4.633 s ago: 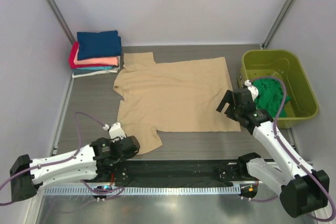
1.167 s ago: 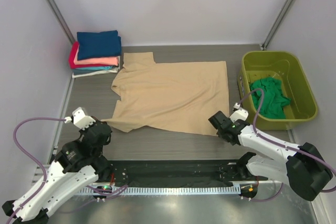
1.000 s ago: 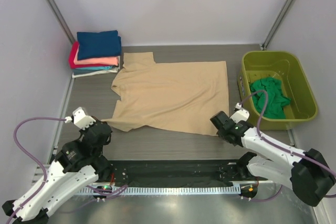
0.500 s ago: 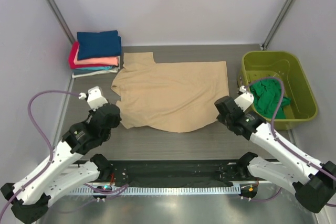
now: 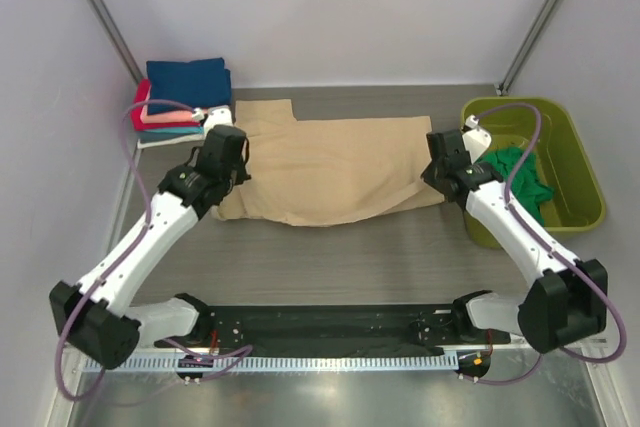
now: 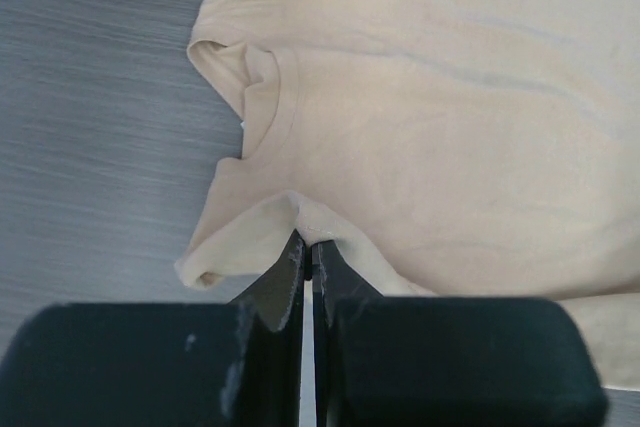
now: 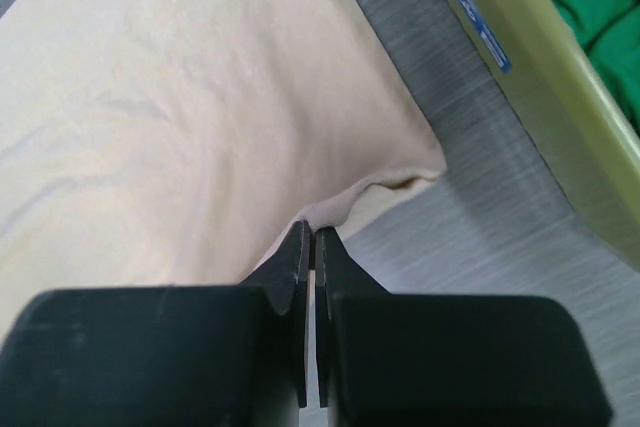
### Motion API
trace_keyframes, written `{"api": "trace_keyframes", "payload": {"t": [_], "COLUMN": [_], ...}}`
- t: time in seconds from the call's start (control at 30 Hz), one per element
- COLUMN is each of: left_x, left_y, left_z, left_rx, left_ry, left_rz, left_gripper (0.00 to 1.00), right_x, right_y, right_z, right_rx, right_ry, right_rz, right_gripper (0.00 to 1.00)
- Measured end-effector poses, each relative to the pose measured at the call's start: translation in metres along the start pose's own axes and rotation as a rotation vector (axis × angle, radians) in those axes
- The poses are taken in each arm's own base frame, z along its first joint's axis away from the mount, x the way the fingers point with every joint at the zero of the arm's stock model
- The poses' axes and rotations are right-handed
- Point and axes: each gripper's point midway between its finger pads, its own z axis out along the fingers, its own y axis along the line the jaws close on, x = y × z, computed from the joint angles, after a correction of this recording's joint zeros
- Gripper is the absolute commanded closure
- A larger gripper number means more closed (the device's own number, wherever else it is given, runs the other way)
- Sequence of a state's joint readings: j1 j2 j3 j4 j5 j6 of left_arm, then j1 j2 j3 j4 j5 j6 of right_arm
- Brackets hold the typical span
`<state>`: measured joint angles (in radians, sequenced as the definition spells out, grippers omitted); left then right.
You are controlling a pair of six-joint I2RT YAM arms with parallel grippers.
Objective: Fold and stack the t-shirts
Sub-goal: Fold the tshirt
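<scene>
**Jaws pinching cloth: slip risk**

Both pairs clamp the tan t-shirt [image 5: 330, 162] lying mid-table: left gripper [image 6: 308, 250] by the sleeve, right gripper [image 7: 308, 235] at the hem corner. Uneven pulling could skew the fold; farther back, the left gripper might nudge the folded stack [image 5: 185, 85].

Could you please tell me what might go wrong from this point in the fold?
The left claw and right claw each pinch only a thin edge of the tan t-shirt; it could slip free, leaving a crooked fold. The left claw is close to the folded stack and might nudge it.
</scene>
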<state>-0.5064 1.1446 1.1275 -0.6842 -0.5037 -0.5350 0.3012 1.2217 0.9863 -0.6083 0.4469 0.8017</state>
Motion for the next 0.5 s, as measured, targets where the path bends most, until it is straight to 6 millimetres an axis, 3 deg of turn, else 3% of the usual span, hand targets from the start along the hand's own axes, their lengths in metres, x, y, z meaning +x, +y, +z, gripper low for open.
{"api": "trace_keyframes", "payload": {"t": [0.23,0.5], "left_x": [-0.001,-0.035], "left_y": [-0.006,-0.021], "left_z": [0.061,0.135], "left_rx": [0.007,0.034], "left_ry": [0.122,0.202], "left_rz": [0.027,0.013], "left_gripper": [1.0,1.0], "right_x": [-0.007,-0.036], "right_y": [0.005,0.022], "right_z": [0.037,0.082], "right_rx": [0.042,0.079], "right_ry": [0.049,0.045], "right_rz": [-0.012,0.009], "right_gripper": [0.99,0.99]}}
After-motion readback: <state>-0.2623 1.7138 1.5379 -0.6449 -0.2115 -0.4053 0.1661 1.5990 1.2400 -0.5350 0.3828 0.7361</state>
